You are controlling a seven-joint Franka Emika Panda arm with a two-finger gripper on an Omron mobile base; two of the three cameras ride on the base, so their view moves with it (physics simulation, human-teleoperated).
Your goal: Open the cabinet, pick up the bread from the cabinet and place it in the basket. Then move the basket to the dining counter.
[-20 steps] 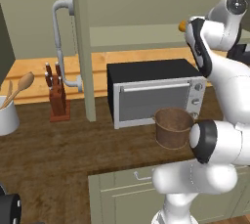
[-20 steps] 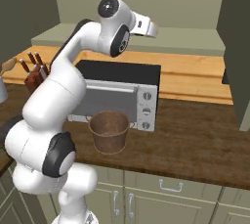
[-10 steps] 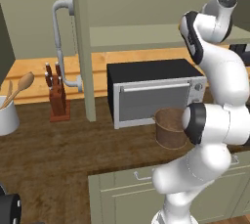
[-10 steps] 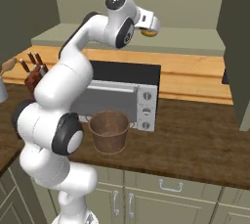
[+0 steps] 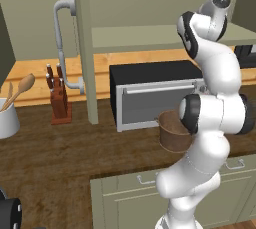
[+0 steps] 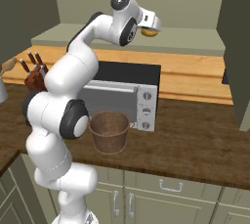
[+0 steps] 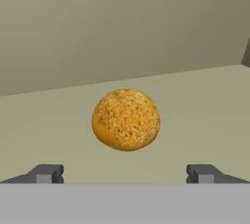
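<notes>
1. Basket (image 6: pixel 110 131): I see it upright on the dark wooden counter (image 6: pixel 195 140), just in front of the microwave (image 6: pixel 122 96), nearest to me.
2. Microwave: black-topped with a grey door, behind the basket. A knife block (image 5: pixel 59 100) and a white utensil holder (image 5: pixel 7 118) stand to its left.
3. Gripper (image 7: pixel 125 174): I have it raised above the microwave, at the open cabinet (image 6: pixel 195 47) shelf, fingers spread wide and holding nothing.
4. Bread (image 7: pixel 126 119): it rests on the cabinet shelf, above and behind the microwave, just beyond the fingertips (image 7: pixel 46 173) and centred between them.
</notes>
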